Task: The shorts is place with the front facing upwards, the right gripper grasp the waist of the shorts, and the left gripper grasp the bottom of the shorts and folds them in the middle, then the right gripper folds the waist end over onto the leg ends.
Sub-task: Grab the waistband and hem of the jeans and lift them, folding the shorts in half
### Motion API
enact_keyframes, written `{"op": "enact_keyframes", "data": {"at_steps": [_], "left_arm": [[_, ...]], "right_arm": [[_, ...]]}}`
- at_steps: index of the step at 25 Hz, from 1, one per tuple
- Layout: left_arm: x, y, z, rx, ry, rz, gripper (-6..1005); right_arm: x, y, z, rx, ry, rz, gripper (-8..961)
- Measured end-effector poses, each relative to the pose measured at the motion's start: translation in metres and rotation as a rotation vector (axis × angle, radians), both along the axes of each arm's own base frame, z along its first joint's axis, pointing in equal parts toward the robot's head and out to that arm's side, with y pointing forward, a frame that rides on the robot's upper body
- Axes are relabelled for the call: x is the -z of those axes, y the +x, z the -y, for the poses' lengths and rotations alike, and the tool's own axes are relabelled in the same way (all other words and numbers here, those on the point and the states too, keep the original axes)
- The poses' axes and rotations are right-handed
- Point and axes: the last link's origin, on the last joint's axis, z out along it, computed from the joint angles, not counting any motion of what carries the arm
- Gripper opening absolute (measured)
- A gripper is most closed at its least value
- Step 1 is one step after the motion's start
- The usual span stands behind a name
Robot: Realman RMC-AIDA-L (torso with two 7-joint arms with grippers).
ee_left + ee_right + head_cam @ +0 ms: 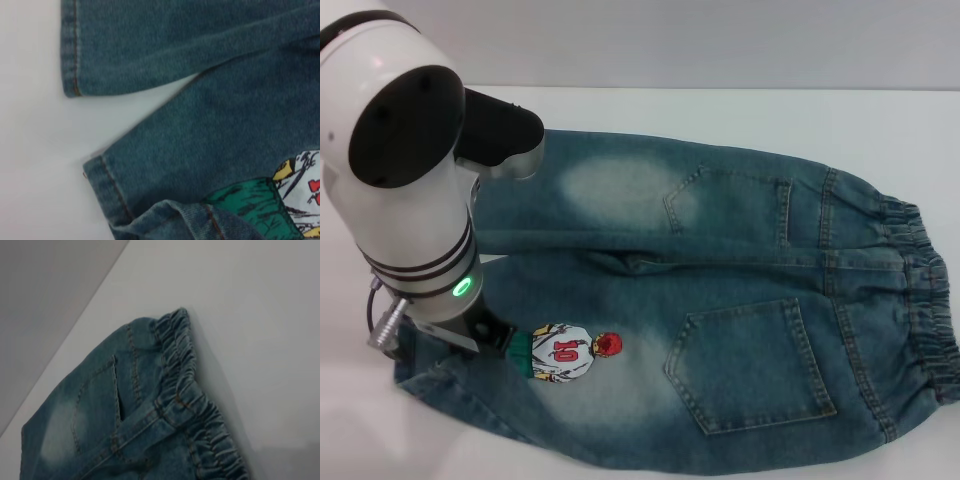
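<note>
The blue-green denim shorts lie flat on the white table with the patch pockets up. The ruffled waist is at the right end, and the right wrist view shows the waist from above. The bottom of the shorts is at the left. The near leg carries the cartoon player print, and its hem is bunched up at one corner. The far leg's hem lies flat. My left gripper is down on the near leg end, right beside the print. The right gripper is out of view.
The white table extends beyond the shorts at the back and right. My left arm hides the far leg's end in the head view. A narrow strip of table shows between the two legs.
</note>
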Motion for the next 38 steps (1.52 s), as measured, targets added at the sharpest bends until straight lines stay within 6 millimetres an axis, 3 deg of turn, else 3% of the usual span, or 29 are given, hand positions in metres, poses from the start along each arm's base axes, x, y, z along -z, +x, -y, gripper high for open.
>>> {"op": "enact_keyframes", "data": {"at_steps": [15, 32, 38], "left_arm": [[0.003, 0.0, -0.001, 0.01, 0.0, 0.013, 53], [0.007, -0.002, 0.0, -0.004, -0.004, 0.029, 62], [0.007, -0.002, 0.0, -0.004, -0.007, 0.03, 66]], "right_arm": [[0.02, 0.0, -0.016, -0.038, -0.039, -0.026, 748], [0.022, -0.013, -0.027, -0.155, -0.049, -0.027, 749], [0.02, -0.02, -0.028, -0.211, -0.035, -0.048, 585]]}}
